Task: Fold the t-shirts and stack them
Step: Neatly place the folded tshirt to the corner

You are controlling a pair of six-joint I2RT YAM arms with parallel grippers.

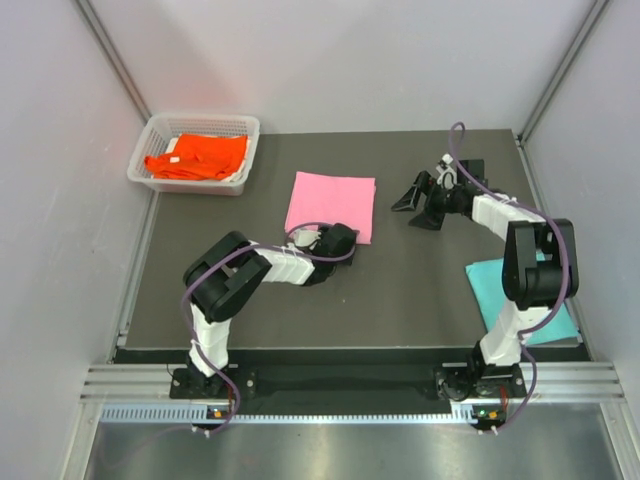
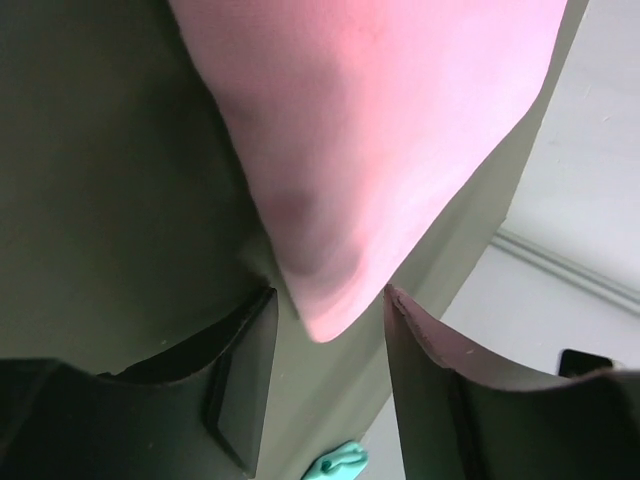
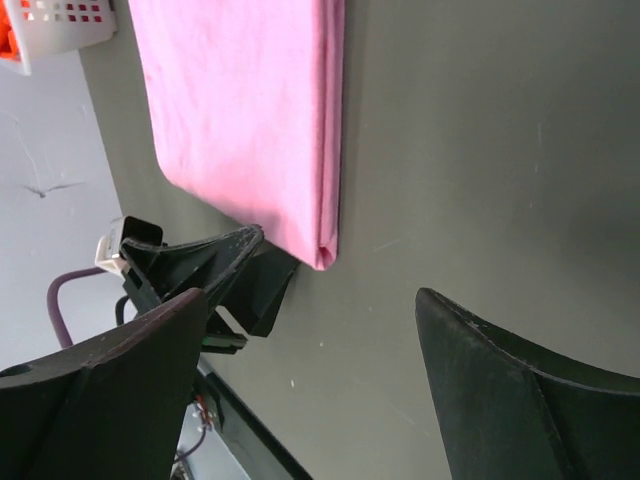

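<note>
The pink t-shirt (image 1: 331,205) lies folded into a flat rectangle near the middle of the dark bench (image 1: 400,290), its layered edges stacked neatly along one side in the right wrist view. The left gripper (image 1: 340,238) sits low at the shirt's near right corner. Seen from the left wrist, its fingers (image 2: 240,370) stand apart with the rounded corner of pink cloth pointing down between them. A sliver of bench shows on either side of the cloth, so they are spread and not pinching it.

The right gripper (image 1: 420,205) hovers over bare bench just to the right of the pink t-shirt, apart from it. Its fingers (image 3: 520,380) are spread wide with nothing between them but the bench surface.

The orange t-shirt (image 1: 197,157) lies crumpled in the white mesh basket (image 1: 150,135) at the far left corner of the bench. The teal t-shirt (image 1: 490,285) lies flat at the near right side of the bench — partly hidden by the right arm in the top view, well apart from the pink one.
</note>
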